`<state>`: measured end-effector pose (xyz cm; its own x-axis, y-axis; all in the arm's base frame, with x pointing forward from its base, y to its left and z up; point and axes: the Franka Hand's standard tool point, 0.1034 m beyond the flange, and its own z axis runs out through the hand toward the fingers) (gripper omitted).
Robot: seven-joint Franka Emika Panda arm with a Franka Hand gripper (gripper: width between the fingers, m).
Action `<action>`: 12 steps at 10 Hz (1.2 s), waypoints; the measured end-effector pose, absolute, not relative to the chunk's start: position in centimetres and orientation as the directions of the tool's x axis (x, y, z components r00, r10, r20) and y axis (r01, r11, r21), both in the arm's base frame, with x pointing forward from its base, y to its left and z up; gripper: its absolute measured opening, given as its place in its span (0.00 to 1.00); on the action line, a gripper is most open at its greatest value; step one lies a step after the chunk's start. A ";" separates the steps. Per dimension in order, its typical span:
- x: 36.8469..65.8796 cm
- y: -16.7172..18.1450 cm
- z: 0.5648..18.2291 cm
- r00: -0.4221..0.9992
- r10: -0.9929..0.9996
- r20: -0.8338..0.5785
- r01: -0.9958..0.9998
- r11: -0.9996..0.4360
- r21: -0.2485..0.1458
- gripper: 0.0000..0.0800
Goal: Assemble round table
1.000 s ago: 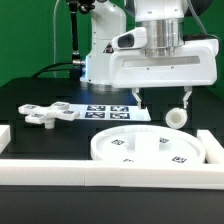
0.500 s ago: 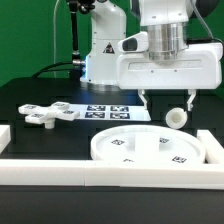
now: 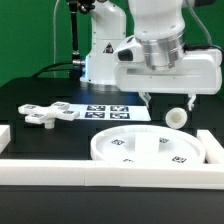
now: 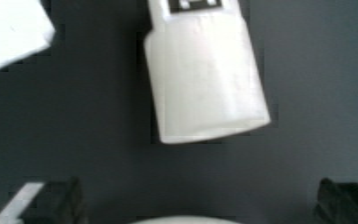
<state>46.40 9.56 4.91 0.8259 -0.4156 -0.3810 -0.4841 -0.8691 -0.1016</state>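
The black surface [image 3: 40, 95] is being bounded by white border rails [image 3: 100, 172] along its near edge. The hand [image 3: 168, 98] is being held wide and empty over the leg [image 3: 176, 117] — free room is being left on either side of it. The round disc [image 3: 150, 150] is lying beside the near rail, the foot piece [image 3: 45, 113] well apart toward the exterior view's left. Only the wrist view is showing the leg's marker [image 4: 194, 8].
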 end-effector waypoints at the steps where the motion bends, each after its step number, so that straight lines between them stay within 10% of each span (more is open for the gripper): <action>1: 46.4 9.4 4.8 0.802 -0.400 -0.444 -0.486 -0.868 -0.096 0.81; 12: 44.9 11.1 2.4 0.566 -0.153 -0.810 -0.407 -0.907 -0.113 0.81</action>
<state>44.92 11.06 2.39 0.5659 -0.1533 -0.8101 -0.4067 -0.9066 -0.1125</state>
